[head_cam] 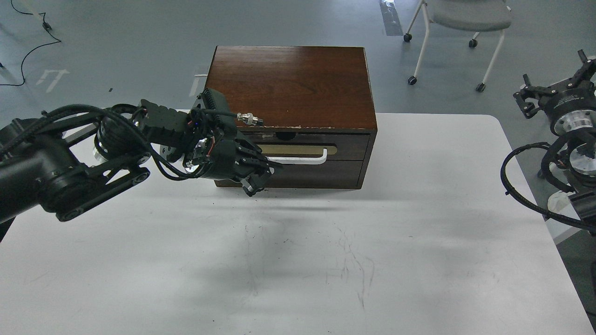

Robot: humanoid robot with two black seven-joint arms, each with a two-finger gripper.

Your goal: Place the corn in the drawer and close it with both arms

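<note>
The dark brown drawer is shut flush in the front of the wooden cabinet; its white bar handle lies under a brass-coloured plate. My left gripper is at the left end of the handle and covers that end. Its two fingers stand apart, one by the handle and one lower, and hold nothing. My right gripper is far off at the right edge, beyond the table, with its claws spread and empty. The corn is out of view.
The cabinet stands at the far edge of the white table. A plain handleless panel sits below the drawer. A wheeled chair stands on the floor behind. My right arm's cables hang by the table's right edge.
</note>
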